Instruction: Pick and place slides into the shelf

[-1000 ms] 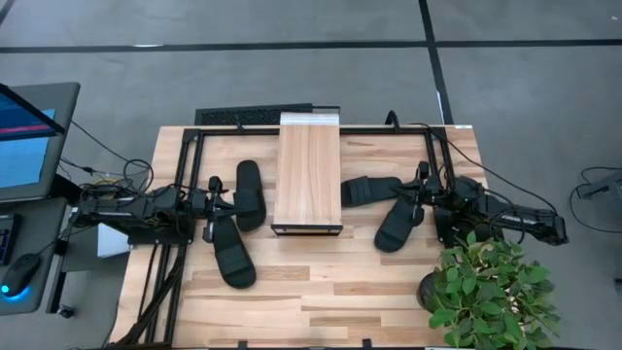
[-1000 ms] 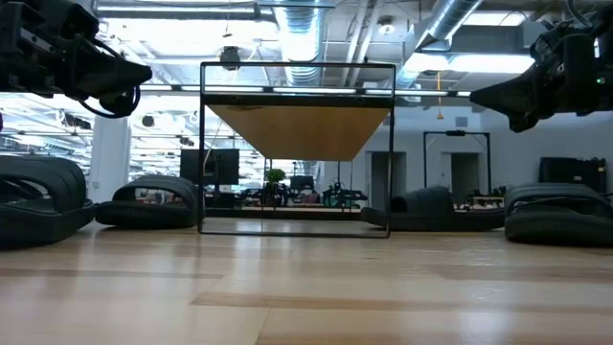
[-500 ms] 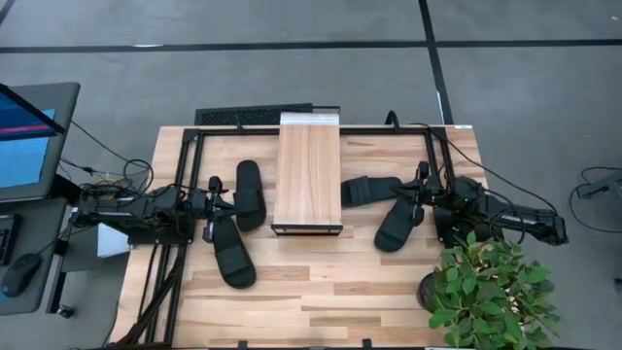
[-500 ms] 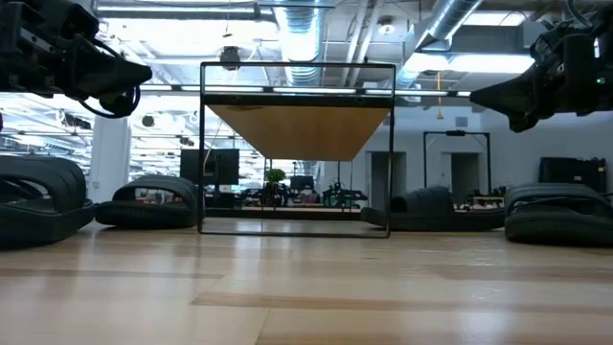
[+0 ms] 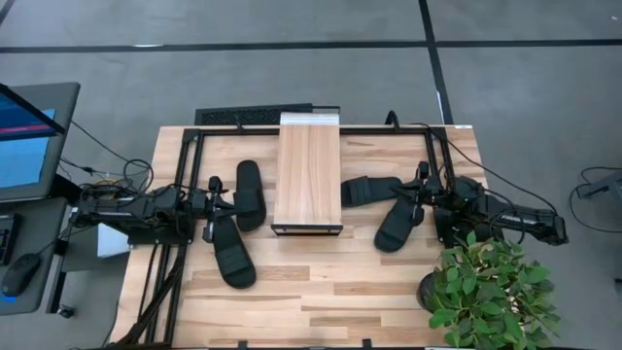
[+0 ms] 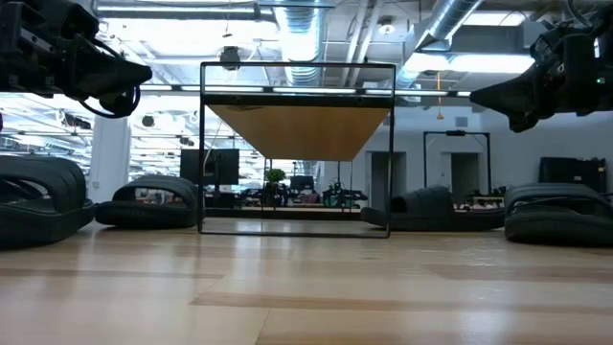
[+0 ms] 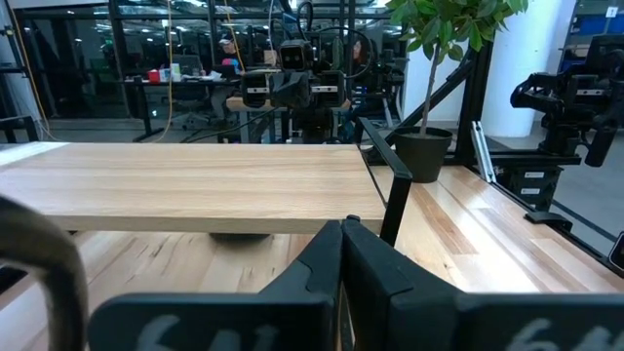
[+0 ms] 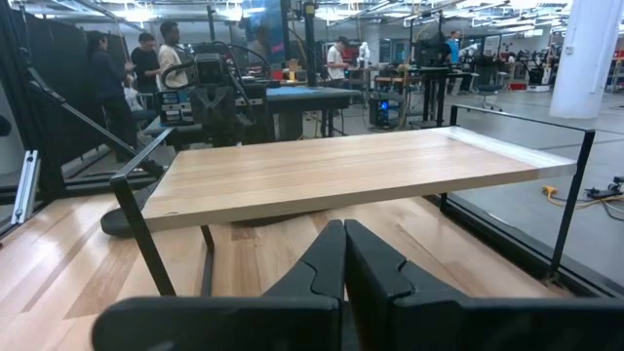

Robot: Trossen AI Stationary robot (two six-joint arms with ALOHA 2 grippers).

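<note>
Slides [image 5: 233, 253] beside shut left pincer [image 5: 210, 206], outside shelf [image 5: 308, 173].

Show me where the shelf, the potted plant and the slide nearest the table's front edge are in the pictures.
shelf [image 5: 309, 175]: high view, middle of its plank-grain top.
potted plant [image 5: 491, 292]: high view, middle of its leaves.
slide nearest the front edge [image 5: 233, 256]: high view, on its ribbed strap, left of the shelf.

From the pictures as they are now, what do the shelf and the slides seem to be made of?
The shelf: light wood top, matte plank grain, probably laminate or veneer; its thin dark frame looks like painted metal.
The slides: matte black, ribbed strap, no shine, likely moulded foam or rubber.
</note>
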